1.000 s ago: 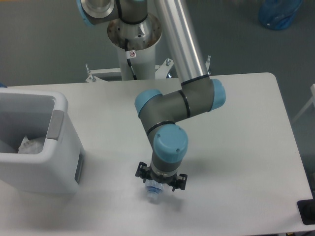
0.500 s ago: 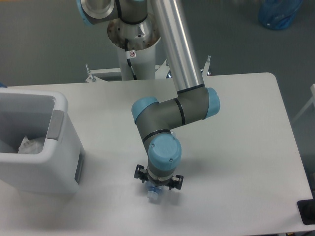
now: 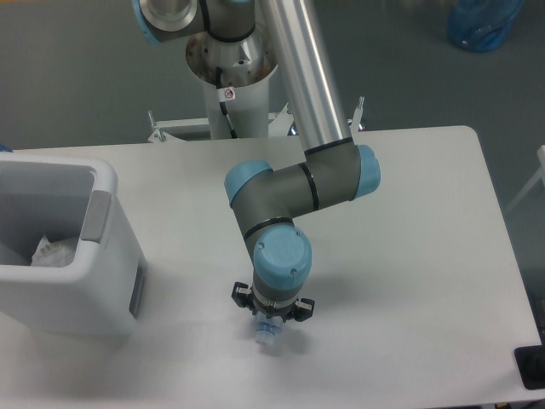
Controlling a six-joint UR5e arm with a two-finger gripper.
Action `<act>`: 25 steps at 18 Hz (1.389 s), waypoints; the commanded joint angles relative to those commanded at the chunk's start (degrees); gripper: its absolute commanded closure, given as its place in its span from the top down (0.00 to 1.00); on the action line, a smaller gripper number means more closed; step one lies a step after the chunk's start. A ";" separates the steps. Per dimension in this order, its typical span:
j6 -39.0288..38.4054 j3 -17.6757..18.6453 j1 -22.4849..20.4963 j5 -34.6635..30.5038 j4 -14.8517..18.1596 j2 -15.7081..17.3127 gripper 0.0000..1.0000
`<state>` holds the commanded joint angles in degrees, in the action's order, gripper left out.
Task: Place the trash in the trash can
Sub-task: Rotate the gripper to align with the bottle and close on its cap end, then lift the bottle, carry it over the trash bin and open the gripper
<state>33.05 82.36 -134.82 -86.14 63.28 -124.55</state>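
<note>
- Table (image 3: 409, 256): white top with rounded corners, fills most of the view; grey floor beyond its far edge.
- UR5e arm (image 3: 294, 192): silver tube runs down from a pedestal behind the table to a grey elbow with blue caps, then folds down to a blue-capped wrist pointing straight at the tabletop near the front edge.
- Trash can (image 3: 111, 256): large white boxy bin at the left edge of the table, open top, rounded corners, grey rectangular patches on the side facing the arm. Well apart from the wrist.
- Blue bag-like object (image 3: 484, 24): on the floor at top right, off the table; cannot tell what it is.
- Crumpled white paper wad (image 3: 53, 252): lies inside the bin, low against the near inner wall.
- Black object (image 3: 531, 368): at the right front corner of the table, cut off by the frame edge.
- Gripper (image 3: 269, 322): black fittings show either side under the wrist; the fingers themselves are hidden by the wrist from this overhead angle. Cannot tell how wide the jaws stand or whether they clamp anything.
- Crushed plastic bottle (image 3: 265, 332): only a clear, bluish end with a pale cap pokes out from under the wrist, on the table directly below the gripper. Contact with the fingers cannot be made out.
</note>
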 joint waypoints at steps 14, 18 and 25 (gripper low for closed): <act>0.00 -5.36 -8.26 21.25 -0.61 9.22 0.52; -0.44 -5.71 -10.37 32.41 -0.62 13.44 0.52; -13.61 -13.27 -6.78 44.73 -2.36 14.95 0.52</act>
<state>19.44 69.09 -141.61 -41.40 60.92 -109.60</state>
